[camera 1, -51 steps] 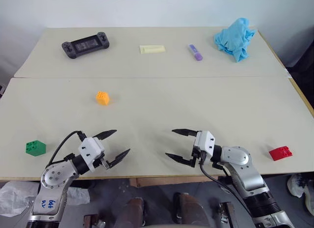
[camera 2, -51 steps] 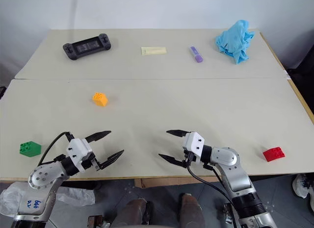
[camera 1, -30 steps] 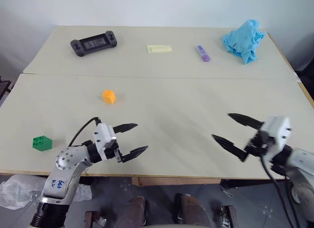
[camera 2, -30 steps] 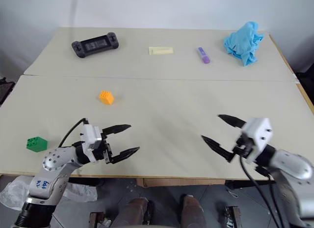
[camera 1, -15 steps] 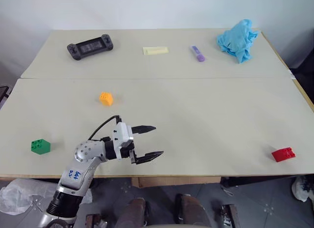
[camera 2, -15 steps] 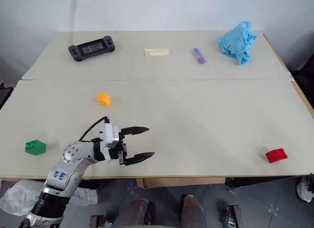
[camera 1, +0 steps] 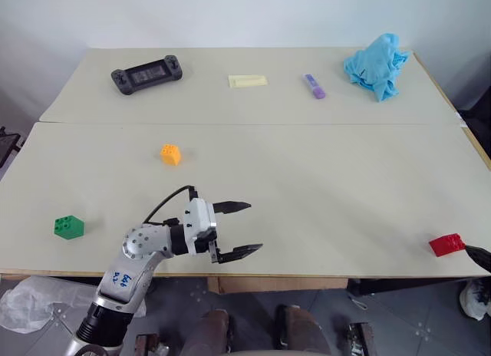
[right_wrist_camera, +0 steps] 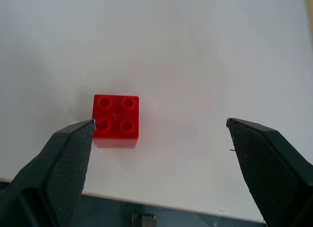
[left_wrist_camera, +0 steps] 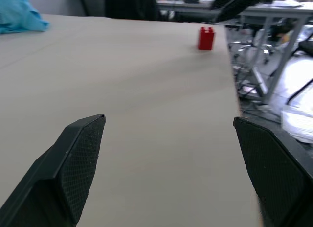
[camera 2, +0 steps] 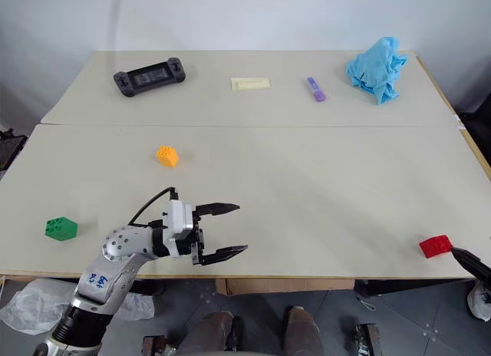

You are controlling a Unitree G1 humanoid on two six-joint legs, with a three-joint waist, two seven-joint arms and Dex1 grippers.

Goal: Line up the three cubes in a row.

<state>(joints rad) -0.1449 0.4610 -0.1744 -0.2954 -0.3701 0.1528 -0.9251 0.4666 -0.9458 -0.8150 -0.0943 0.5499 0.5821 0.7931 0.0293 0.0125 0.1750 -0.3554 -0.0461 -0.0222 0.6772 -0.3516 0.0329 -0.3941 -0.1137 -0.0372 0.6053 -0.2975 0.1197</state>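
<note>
The red cube (right_wrist_camera: 116, 120) lies near the table's front right corner, also seen in the head view (camera 1: 446, 244). My right gripper (right_wrist_camera: 161, 122) hangs open just above and in front of it, one fingertip (right_wrist_camera: 78, 144) close beside the cube. The orange-yellow cube (camera 1: 170, 153) sits left of the middle. The green cube (camera 1: 68, 227) sits at the front left. My left gripper (camera 1: 255, 226) stands open and empty over the front of the table, pointing right toward the far-off red cube (left_wrist_camera: 206, 37).
On the back table lie a black game controller (camera 1: 146, 70), a pale yellow pad (camera 1: 248, 80), a purple marker (camera 1: 315, 86) and a crumpled blue cloth (camera 1: 376, 64). The table's front edge (right_wrist_camera: 146, 202) runs close to the red cube.
My right arm has swung from the middle out to the right edge, beside the red cube. My left gripper has moved right toward the table's middle. No cube has moved.
</note>
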